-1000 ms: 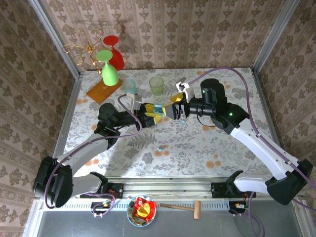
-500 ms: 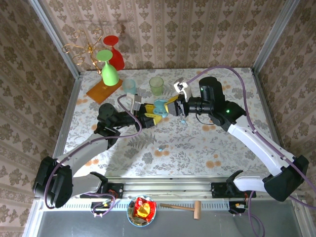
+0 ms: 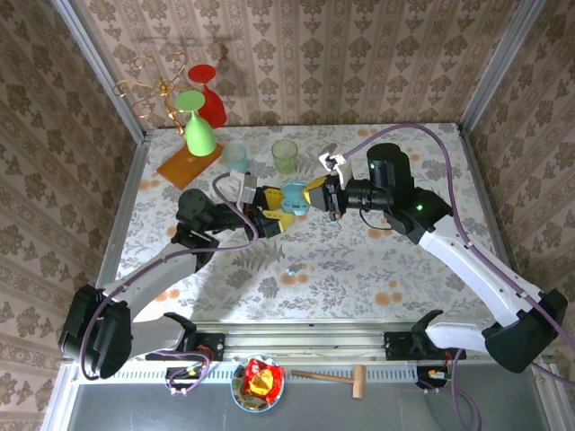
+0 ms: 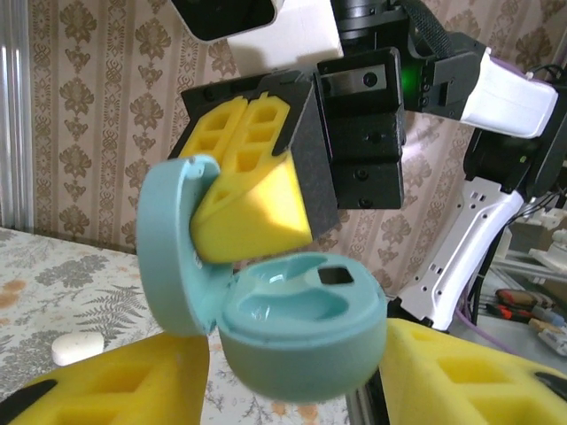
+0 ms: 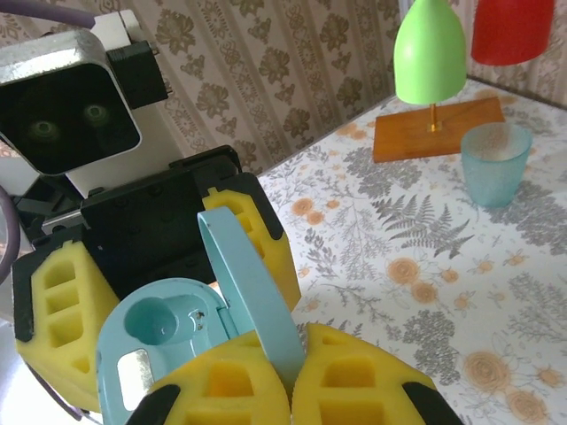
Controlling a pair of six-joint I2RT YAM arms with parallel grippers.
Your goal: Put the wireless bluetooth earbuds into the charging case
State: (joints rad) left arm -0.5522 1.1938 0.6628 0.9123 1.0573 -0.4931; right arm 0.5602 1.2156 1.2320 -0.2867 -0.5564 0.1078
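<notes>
Right wrist shows right claw [image 5: 292, 365] pinching the charging case [image 5: 168, 312] lid.

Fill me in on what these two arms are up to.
The right arm holds an open pale-blue charging case in the air between the two. The right claw is pinched shut on its lid. The left claw is open around the base. The sockets look empty, and a small earbud lies on the table below.
</notes>
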